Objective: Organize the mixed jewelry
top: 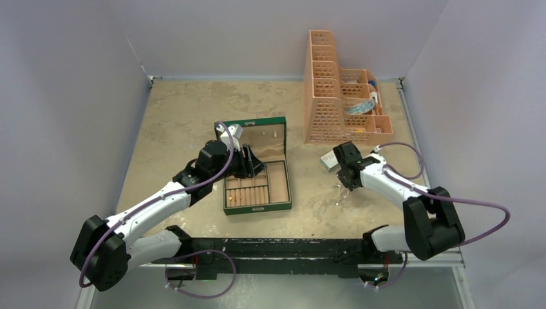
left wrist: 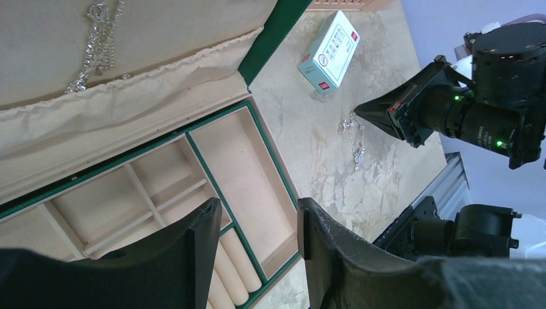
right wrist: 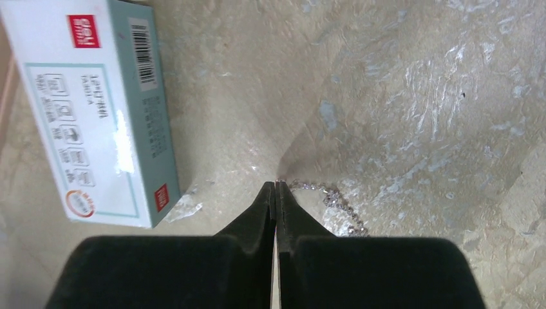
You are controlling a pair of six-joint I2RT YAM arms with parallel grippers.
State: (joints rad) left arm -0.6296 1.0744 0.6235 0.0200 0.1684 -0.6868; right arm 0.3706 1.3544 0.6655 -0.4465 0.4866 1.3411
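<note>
A thin silvery chain (right wrist: 328, 196) lies on the table right of the open green box (top: 257, 209). My right gripper (right wrist: 275, 185) is shut, and the chain's end sits pinched at its tips; the rest trails on the surface (left wrist: 356, 145). Seen from above, the right gripper (top: 342, 183) is low over the chain (top: 340, 192). My left gripper (left wrist: 257, 209) hangs open over the box's beige compartments (left wrist: 238, 154) with nothing between its fingers. Another silvery chain (left wrist: 96, 38) hangs on the inside of the lid.
A small white card box with red print (top: 329, 161) lies just beyond the right gripper, close to its fingers (right wrist: 90, 109). An orange lattice organiser (top: 335, 96) stands at the back right. The box's raised lid (top: 261, 132) stands behind the left gripper (top: 251, 164).
</note>
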